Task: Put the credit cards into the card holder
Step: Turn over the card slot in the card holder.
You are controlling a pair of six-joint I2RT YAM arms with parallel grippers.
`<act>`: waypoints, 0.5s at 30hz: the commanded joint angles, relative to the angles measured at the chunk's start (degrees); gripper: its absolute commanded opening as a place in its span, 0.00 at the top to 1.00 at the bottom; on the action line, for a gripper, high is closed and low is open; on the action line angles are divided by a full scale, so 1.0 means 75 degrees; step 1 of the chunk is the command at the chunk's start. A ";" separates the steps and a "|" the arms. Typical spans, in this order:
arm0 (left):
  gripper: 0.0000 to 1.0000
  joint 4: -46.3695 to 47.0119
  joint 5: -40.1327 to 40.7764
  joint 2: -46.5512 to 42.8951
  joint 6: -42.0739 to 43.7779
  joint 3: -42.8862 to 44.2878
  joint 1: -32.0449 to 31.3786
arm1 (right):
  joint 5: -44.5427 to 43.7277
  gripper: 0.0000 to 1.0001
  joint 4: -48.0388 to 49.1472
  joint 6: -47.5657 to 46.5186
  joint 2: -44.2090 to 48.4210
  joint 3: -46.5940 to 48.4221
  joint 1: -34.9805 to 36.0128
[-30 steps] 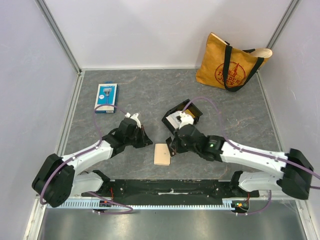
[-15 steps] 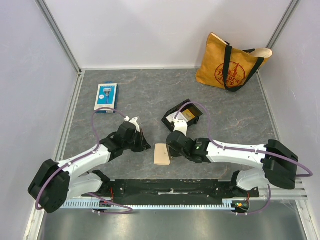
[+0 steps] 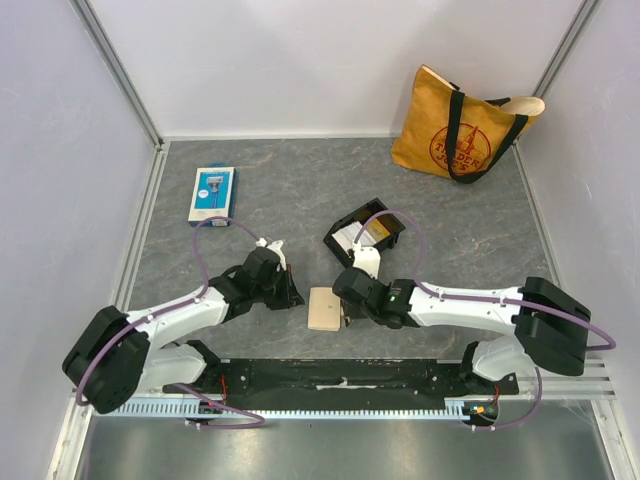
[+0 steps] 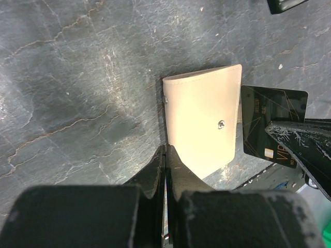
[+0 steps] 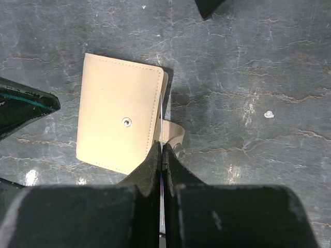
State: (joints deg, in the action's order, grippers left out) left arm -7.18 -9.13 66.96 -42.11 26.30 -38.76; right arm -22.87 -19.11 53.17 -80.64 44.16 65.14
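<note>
– Where is the card holder found?
– It is seen lying closed on the desk, near the front edge, between the two pincers. A snap stud is shown on its upper face. Its side tab is partly covered by the right pincer.

– What is grasped there?
– A black credit card is clenched by the right pincer just beside the holder's open edge. In the right wrist view only a thin pale line, the card on edge, can be made out. From the left wrist its right edge is partly hidden behind a finger.

– And the left pincer?
– Its fingers are pressed together, and nothing is seen between them. Its tip is placed at the holder's opposite edge; whether they touch cannot be told.

– Are other cards visible?
– A white card and a gold card are seen in the black tray, partly hidden by a cable.
</note>
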 commanded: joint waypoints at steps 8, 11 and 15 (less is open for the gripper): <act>0.98 0.0312 -0.0084 0.0424 0.0107 0.0266 -0.0210 | 0.0014 1.00 0.0568 0.0294 -0.0264 -0.0076 0.0009; 0.98 0.0441 -0.0201 0.0552 0.0118 0.0301 -0.0246 | 0.0155 1.00 0.0825 0.0247 -0.0123 -0.0134 0.0009; 0.98 0.0512 -0.0342 0.0938 0.0107 0.0418 -0.0281 | 0.0331 1.00 0.1129 0.0200 0.0029 -0.0169 -0.0002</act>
State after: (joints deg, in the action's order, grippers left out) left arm -6.00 -9.89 71.72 -42.11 26.94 -40.40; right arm -21.17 -14.96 54.28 -82.96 43.48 65.12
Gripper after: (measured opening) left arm 0.022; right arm 0.009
